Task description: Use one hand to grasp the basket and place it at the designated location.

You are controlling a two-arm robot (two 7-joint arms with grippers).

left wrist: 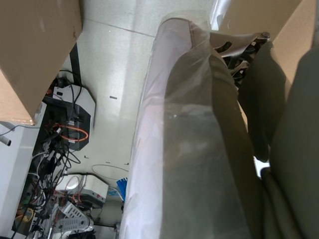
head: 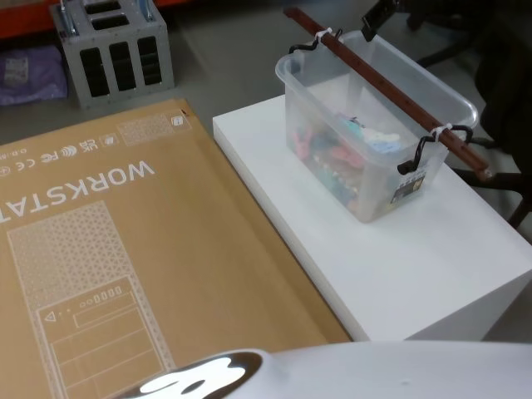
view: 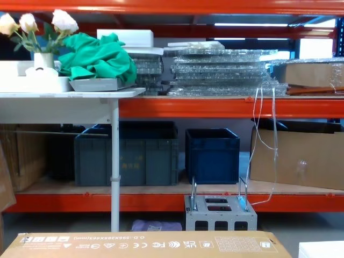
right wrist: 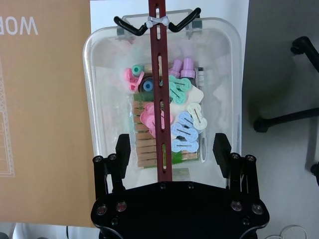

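1. The basket [head: 366, 141] is being supported on the white platform [head: 399, 258], beside a large brown cardboard box [head: 125, 249].
2. Its reddish-brown bar handle [right wrist: 160, 99] is being held across the rim by black hooks, over pink, teal, blue and purple clips [right wrist: 179, 119] inside.
3. The right gripper [right wrist: 172, 149] is being held above the basket's near end, its fingers spread apart on either side of the bar, touching nothing.
4. The left gripper's state cannot be told.
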